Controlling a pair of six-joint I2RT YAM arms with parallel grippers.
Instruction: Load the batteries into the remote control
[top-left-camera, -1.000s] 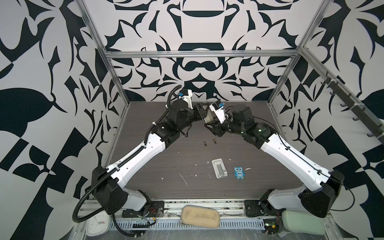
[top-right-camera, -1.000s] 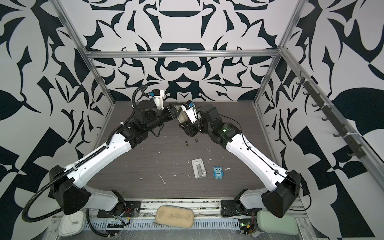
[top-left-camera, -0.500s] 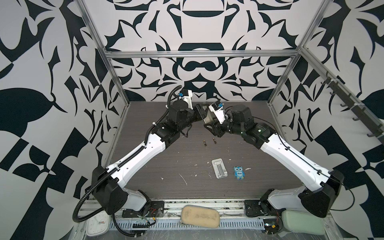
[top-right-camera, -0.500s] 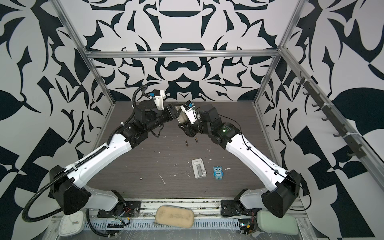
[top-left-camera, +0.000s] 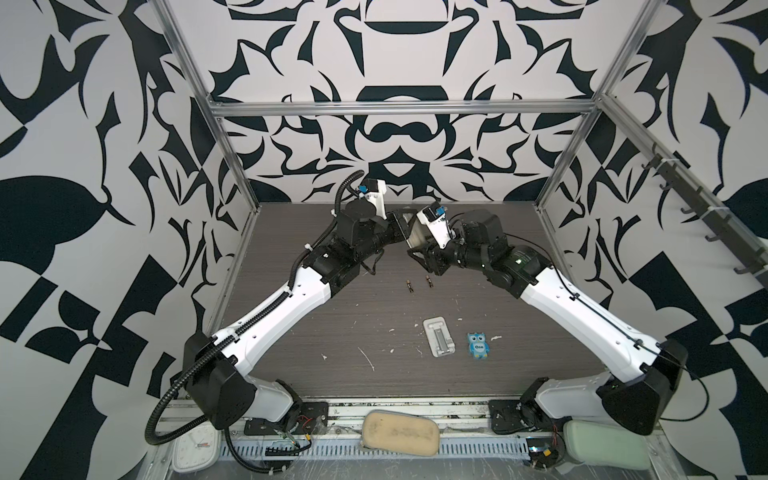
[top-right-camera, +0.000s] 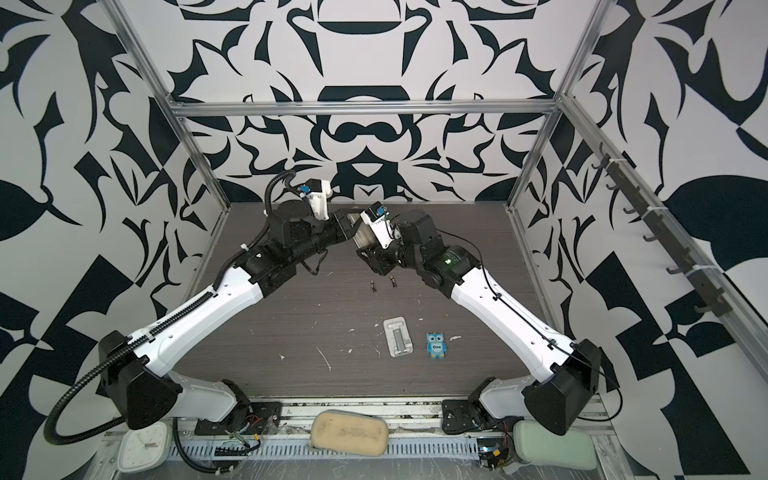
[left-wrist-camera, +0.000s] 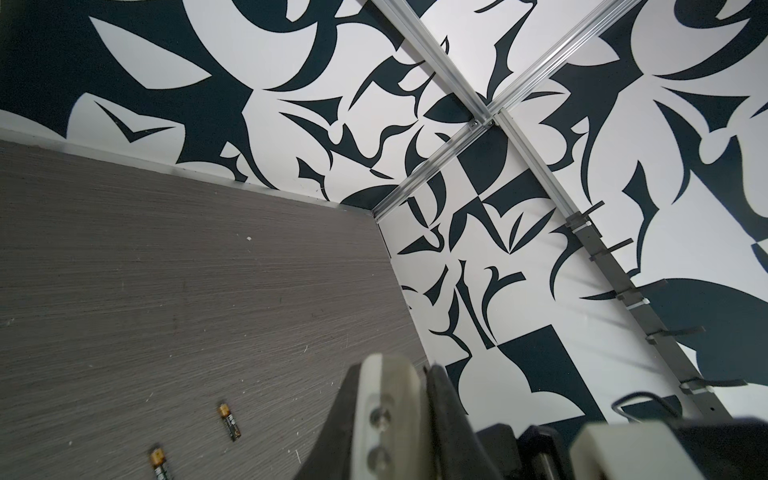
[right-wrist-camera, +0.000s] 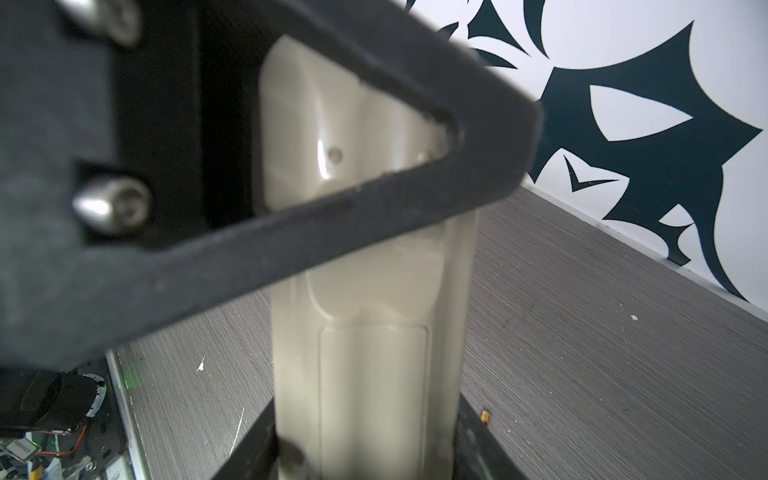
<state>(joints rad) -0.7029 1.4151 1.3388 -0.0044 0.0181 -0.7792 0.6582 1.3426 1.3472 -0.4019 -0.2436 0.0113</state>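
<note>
The remote control (top-left-camera: 415, 236) (top-right-camera: 362, 237) hangs in the air at the back middle of the table, between both arms. Its greyish-beige back with the shut battery cover (right-wrist-camera: 372, 374) faces the right wrist camera. My right gripper (top-left-camera: 417, 250) (right-wrist-camera: 368, 449) is shut on its two long sides. My left gripper (top-left-camera: 406, 227) (left-wrist-camera: 409, 370) is shut across its flat faces; one black finger (right-wrist-camera: 291, 257) lies over the remote's back. Two batteries (top-left-camera: 409, 286) (top-left-camera: 428, 281) lie side by side on the table just in front of the grippers, and show again in the left wrist view (left-wrist-camera: 230, 422) (left-wrist-camera: 158, 461).
A white ribbed stand (top-left-camera: 438, 336) and a blue owl figure (top-left-camera: 478, 345) lie nearer the front, right of the middle. A sponge (top-left-camera: 399, 432), a small clock (top-left-camera: 191, 451) and a green pad (top-left-camera: 602, 442) sit off the table's front edge. Patterned walls enclose three sides.
My left gripper's jaws have closed in onto the remote. The right gripper's jaws have eased a little. Both arms have stayed almost in place.
</note>
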